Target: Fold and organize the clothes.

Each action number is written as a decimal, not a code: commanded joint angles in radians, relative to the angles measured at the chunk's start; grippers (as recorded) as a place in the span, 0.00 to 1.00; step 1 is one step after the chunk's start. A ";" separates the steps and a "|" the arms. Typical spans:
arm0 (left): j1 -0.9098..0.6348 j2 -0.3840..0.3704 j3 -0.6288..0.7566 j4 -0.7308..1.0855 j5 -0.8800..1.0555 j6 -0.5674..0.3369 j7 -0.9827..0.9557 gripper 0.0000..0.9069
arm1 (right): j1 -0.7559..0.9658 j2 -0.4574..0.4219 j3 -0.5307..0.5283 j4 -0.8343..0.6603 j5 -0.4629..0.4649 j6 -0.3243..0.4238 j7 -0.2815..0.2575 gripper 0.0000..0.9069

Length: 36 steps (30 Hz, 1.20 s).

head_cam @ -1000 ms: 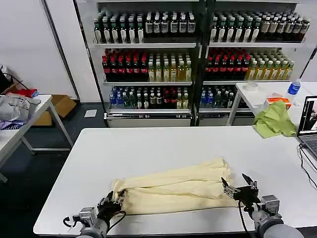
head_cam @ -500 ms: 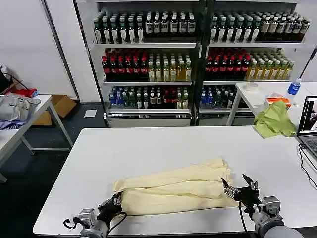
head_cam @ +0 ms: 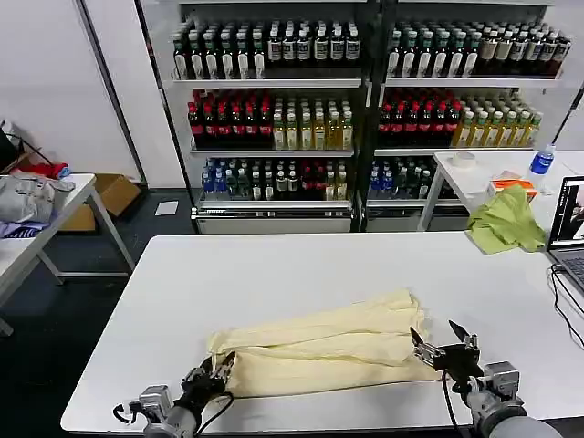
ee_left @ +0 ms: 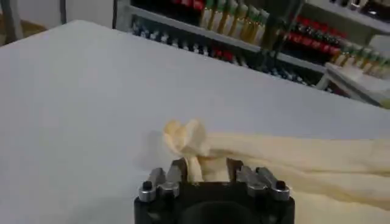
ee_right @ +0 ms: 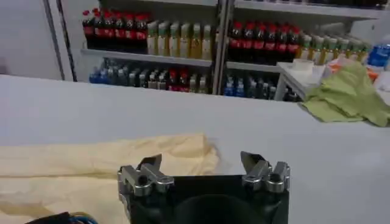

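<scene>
The pale cream-yellow T-shirt [head_cam: 324,349] lies on the white table [head_cam: 274,274], near the front edge, folded lengthwise into a long band with soft ridges that runs across the table from the robot's left to its right. The left gripper [head_cam: 217,371] is low at the front edge, at the left end of the T-shirt, where the cloth is bunched into a small rounded knot. In the left wrist view this gripper [ee_left: 204,171] has its fingers spread, and the bunched end of the cloth [ee_left: 186,137] lies just in front of them, with a strip of fabric passing between the fingers; the fingers do not press on it. The right gripper [head_cam: 441,346] is at the other end of the T-shirt, just over its right edge, and its two fingers stand wide apart with nothing between them. In the right wrist view the same gripper [ee_right: 201,163] is spread over the table, with the T-shirt [ee_right: 91,164] beneath and before it. On a second table at the far right lies a lime-green cloth [head_cam: 505,221], beside a laptop [head_cam: 569,228]. Behind the table stand shelves of bottles [head_cam: 365,100].
</scene>
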 commanded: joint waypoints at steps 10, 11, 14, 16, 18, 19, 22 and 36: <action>-0.043 -0.040 0.007 0.051 -0.144 -0.046 -0.022 0.88 | -0.019 0.005 0.009 0.006 -0.003 0.003 0.000 1.00; -0.043 -0.041 0.007 0.053 -0.144 -0.054 -0.025 0.58 | -0.020 0.005 0.009 0.008 -0.003 0.003 0.000 1.00; -0.044 -0.042 0.007 0.058 -0.144 -0.069 -0.031 0.03 | -0.024 0.007 0.010 0.012 -0.006 0.003 0.000 1.00; -0.046 -0.043 0.007 0.061 -0.144 -0.074 -0.034 0.03 | -0.027 0.008 0.011 0.013 -0.007 0.003 0.000 1.00; -0.048 -0.045 0.007 0.065 -0.148 -0.076 -0.035 0.03 | -0.030 0.009 0.014 0.016 -0.008 0.003 0.001 1.00; -0.049 -0.046 0.007 0.066 -0.149 -0.076 -0.035 0.03 | -0.031 0.009 0.015 0.018 -0.008 0.003 0.001 1.00; -0.048 -0.050 0.009 0.067 -0.149 -0.079 -0.034 0.03 | -0.036 0.010 0.019 0.023 -0.009 0.002 0.001 1.00; -0.046 -0.051 -0.010 0.055 -0.185 -0.100 -0.023 0.03 | -0.055 0.019 0.033 0.042 -0.015 0.003 0.002 1.00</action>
